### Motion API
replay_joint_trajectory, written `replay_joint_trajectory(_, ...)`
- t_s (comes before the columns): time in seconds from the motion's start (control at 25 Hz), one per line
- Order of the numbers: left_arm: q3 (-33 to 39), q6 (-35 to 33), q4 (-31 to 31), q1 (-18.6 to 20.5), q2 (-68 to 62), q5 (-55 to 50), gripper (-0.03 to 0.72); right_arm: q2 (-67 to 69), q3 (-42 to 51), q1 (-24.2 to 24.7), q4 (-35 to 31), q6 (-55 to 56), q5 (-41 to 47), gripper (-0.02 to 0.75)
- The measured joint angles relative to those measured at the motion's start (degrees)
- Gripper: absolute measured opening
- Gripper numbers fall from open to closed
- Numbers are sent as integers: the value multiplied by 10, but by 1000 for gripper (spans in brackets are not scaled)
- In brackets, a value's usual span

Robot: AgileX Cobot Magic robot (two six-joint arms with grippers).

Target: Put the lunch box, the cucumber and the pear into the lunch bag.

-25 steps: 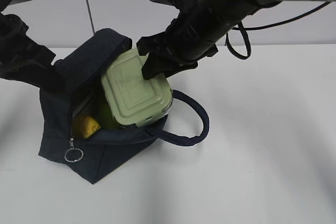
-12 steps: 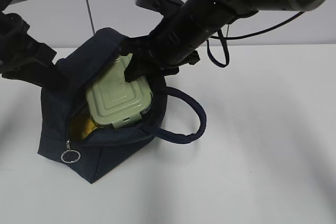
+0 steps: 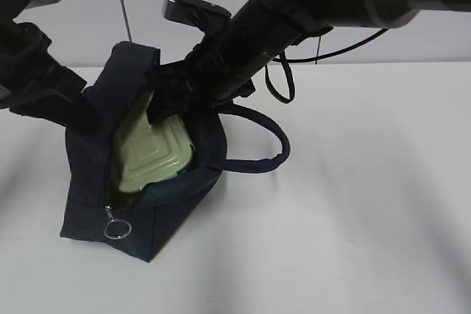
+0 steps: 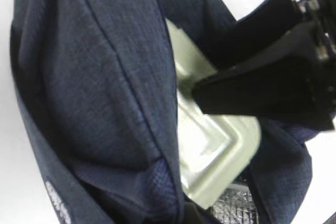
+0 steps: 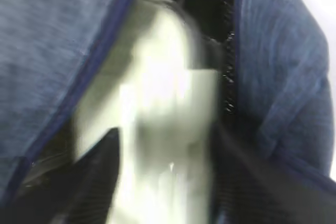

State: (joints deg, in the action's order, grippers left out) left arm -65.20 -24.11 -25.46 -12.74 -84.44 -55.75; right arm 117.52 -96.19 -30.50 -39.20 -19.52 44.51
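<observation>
Exterior view: the right pincer (image 3: 163,104) reaches from the upper right into the mouth of the lunch bag (image 3: 96,204), its dark fingers opening at the upper edge of the lunch box (image 3: 151,154). The box rests in the bag below the pincer, tilted, its pale green lid facing the camera and its lower part sunk inside the bag opening. The bag stands on the white surface (image 3: 353,218); its loop handle (image 3: 268,154) lies to the right, just below the right arm, and the zipper ring pull (image 3: 116,229) hangs at the bag's front, well below the pincer. The left pincer (image 3: 77,112) sits at the bag's left rim against the raised navy flap; whether it is closed on the fabric cannot be told.

Left wrist view: navy fabric fills the foreground; beyond it the green lid (image 4: 215,145) shows, with a finger of the right pincer (image 4: 262,93) lying across it and silvery lining (image 4: 231,208) beneath.

Right wrist view: blurred; the pale lunch box (image 5: 157,114) lies straight ahead of the pincer, flanked by blue fabric on both sides.
</observation>
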Motion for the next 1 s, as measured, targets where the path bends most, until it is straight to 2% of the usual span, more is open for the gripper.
replay_joint_trajectory(0.08,0,0,0,0,0,0,1,-3,-2,0,-6,-3,4,574)
replay_joint_trajectory(0.16,0,0,0,0,0,0,1,-8,-2,0,-7,-3,9,599)
replay_joint_trajectory(0.32,0,0,1,0,0,0,1,-35,-2,9,25,13,15,580)
replay_joint_trajectory(0.6,0,0,1,0,0,0,1,-57,-3,45,138,106,76,557)
replay_joint_trajectory(1.0,0,0,0,0,0,-1,1,-8,-3,45,157,137,130,555)
